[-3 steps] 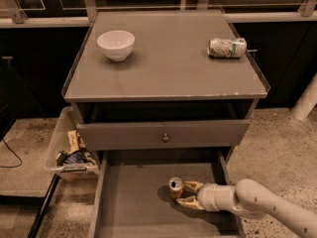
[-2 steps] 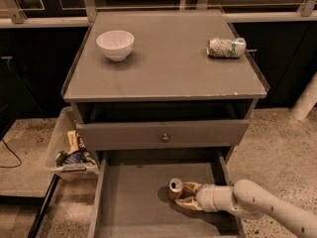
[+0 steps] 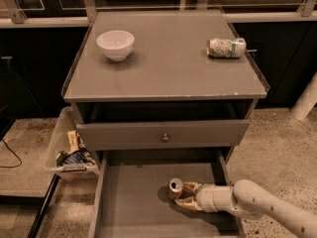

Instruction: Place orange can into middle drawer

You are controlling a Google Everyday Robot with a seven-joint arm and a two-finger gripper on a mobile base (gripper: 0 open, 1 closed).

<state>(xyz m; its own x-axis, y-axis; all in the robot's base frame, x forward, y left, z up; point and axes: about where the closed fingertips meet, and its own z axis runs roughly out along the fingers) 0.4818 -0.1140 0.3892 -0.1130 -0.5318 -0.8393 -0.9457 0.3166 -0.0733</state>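
Observation:
The orange can (image 3: 175, 186) shows its silver top inside the open middle drawer (image 3: 131, 205), right of the floor's centre. Its body is mostly in view beside my gripper (image 3: 180, 194), which reaches in from the right on a pale arm. The tan fingers (image 3: 188, 204) are opening around the can, low over or on the drawer floor; I cannot tell whether it rests there.
Above the open drawer is a grey drawer front with a round knob (image 3: 165, 138). On the cabinet top stand a white bowl (image 3: 115, 44) and a white-and-green dented can (image 3: 226, 47). A clear bin of snack packets (image 3: 72, 152) sits left of the cabinet.

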